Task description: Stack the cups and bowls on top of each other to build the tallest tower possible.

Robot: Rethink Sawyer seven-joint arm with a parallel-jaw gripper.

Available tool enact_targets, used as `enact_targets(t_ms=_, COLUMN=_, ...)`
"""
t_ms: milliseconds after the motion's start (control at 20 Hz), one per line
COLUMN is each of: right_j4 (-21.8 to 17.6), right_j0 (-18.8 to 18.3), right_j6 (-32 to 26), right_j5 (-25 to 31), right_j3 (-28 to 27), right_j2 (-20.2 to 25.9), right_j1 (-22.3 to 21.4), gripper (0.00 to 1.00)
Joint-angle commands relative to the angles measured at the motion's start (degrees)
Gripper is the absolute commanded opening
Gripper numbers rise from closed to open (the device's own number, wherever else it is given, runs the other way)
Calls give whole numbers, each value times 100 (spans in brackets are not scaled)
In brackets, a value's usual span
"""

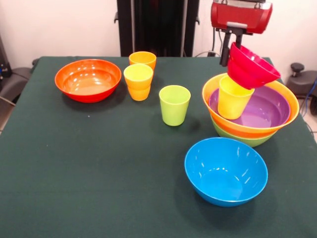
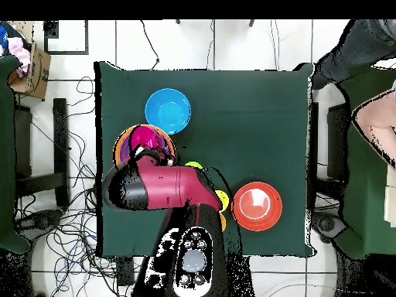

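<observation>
Jaws [image 1: 232,45] pinching tilted glossy magenta bowl [image 1: 251,67] above tower [image 1: 257,130]; left of tower, three tapered cups [image 1: 174,104], plus two loose round bowls [image 1: 87,79].

Magenta-red bowl [image 1: 251,67], yellow cup [image 1: 233,97], purple bowl [image 1: 262,110], blue bowl [image 1: 226,171], lime green cup [image 1: 174,105].

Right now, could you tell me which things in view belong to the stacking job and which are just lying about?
Job:
- magenta-red bowl, tilted, at the gripper
- yellow cup in the purple bowl
- nested orange bowl and green bowl
- blue bowl
- red-orange bowl
- green cup
- stacked yellow-on-orange cups
- orange cup

Lying about:
- cardboard box
- floor cables
- person at the edge
</observation>
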Motion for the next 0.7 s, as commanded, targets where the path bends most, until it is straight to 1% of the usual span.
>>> enact_targets(t_ms=50, right_j4=103, right_j0=-31, right_j6=543, right_j5=-98, right_j3=487, right_j2=650, right_j1=253, gripper=0)
enact_targets(t_ms=700, right_j4=40, right_j0=-47, right_j6=516, right_j5=-76, right_j3=564, right_j2=597, right_j1=274, gripper=0)
